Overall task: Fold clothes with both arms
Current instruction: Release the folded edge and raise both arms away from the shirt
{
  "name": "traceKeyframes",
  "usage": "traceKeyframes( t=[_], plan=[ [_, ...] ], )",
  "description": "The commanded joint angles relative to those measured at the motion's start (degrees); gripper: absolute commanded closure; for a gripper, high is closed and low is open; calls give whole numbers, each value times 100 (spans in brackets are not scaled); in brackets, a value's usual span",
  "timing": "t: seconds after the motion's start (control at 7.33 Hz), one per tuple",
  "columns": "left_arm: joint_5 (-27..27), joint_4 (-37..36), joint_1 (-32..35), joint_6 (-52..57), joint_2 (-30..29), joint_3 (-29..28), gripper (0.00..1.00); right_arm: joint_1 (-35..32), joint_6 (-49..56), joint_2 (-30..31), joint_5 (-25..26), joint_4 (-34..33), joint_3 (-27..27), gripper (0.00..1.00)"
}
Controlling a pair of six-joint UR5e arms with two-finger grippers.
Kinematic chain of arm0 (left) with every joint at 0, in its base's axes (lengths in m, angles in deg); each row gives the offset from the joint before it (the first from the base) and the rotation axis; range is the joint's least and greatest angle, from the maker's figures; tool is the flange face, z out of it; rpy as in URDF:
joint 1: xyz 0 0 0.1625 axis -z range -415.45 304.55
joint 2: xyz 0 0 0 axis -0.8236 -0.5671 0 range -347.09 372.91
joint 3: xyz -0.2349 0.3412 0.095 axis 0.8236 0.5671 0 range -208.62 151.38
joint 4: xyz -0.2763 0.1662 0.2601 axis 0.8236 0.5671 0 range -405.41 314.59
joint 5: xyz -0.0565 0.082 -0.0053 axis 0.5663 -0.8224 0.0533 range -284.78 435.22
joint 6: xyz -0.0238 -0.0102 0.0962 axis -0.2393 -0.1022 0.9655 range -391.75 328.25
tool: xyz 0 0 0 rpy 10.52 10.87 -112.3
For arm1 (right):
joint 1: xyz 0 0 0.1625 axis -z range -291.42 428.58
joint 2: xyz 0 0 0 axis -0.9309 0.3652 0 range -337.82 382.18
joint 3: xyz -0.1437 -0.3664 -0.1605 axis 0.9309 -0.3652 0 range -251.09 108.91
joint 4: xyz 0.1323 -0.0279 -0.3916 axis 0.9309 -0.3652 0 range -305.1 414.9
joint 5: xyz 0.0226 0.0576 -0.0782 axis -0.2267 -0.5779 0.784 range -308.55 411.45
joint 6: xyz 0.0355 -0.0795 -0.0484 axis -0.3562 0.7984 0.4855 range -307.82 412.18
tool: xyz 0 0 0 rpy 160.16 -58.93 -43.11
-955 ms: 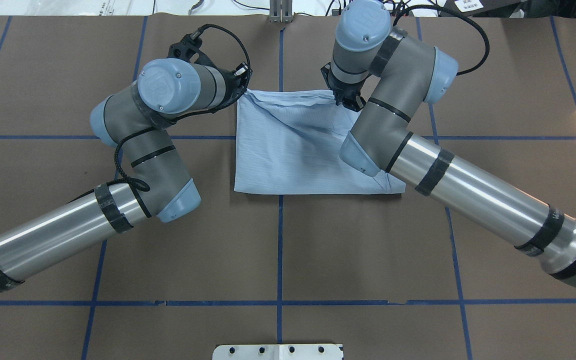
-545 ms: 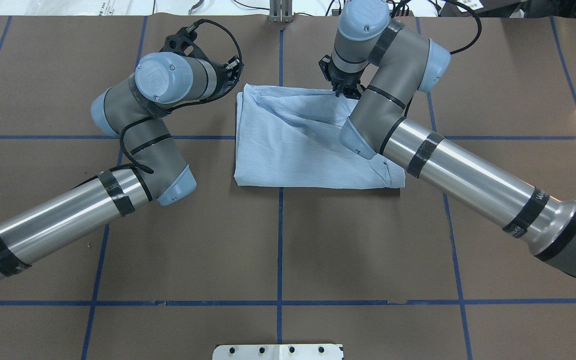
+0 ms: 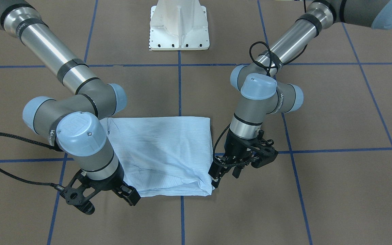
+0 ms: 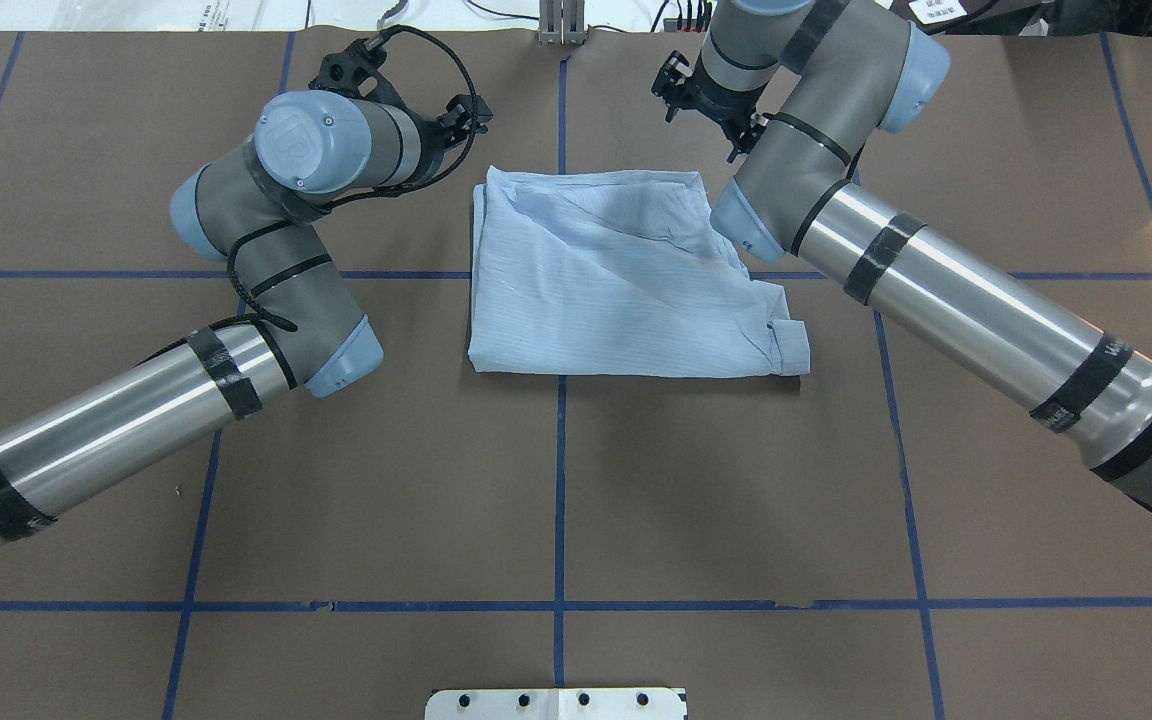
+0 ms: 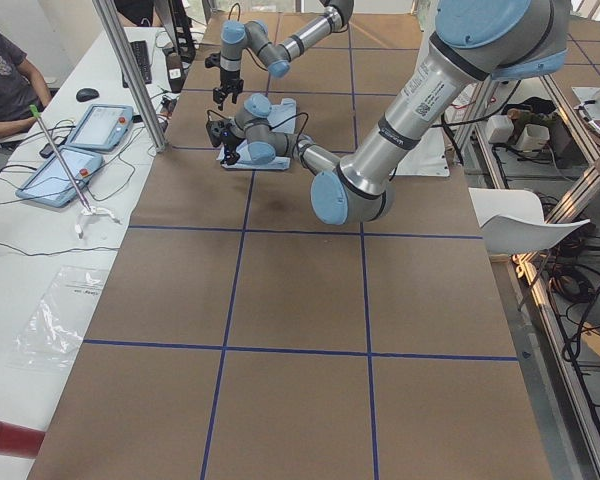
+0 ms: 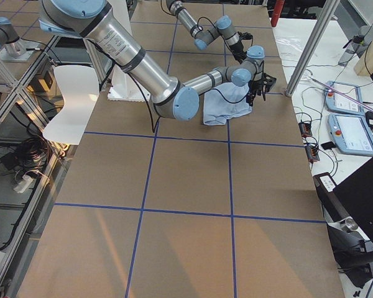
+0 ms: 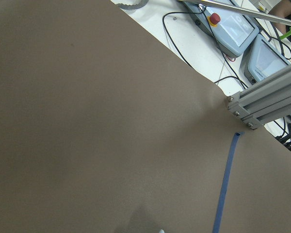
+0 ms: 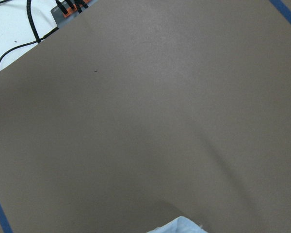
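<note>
Shirt (image 4: 616, 290) lies folded at mid-table (image 4: 556, 480), its long axis running left to right. Beyond its far edge hang my left gripper (image 3: 225, 177), just beside the far-left corner, and my right gripper (image 3: 129, 197), off the far-right corner. Both have parted jaws and are empty (neither touches cloth). I judge any regrasp means reaching toward my base.

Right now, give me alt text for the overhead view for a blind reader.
A folded light blue shirt lies on a brown table gridded with blue tape lines. The left gripper and right gripper sit off its far corners, both open and empty.
</note>
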Motion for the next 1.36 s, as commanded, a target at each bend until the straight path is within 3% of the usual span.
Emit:
traceKeyframes(
  t=[0.0,0.41,0.68,0.95,1.23],
  plan=[
    [554,72,129,614,445,358,0,-310,798,388,-493,-6,164,0],
    [1441,-25,594,2589,1867,1667,0,-1213,3045,1748,-1468,-41,1051,0],
    [2381,-25,1374,4292,3079,2424,0,-2056,5031,2506,-2015,-59,1238,0],
    [3442,-51,2418,6198,4231,2882,0,-2542,6080,2955,-2139,-268,1377,0],
    [3992,-497,3439,7921,5102,3146,0,-2912,7213,3900,-2298,-1048,2278,0]
  ],
)
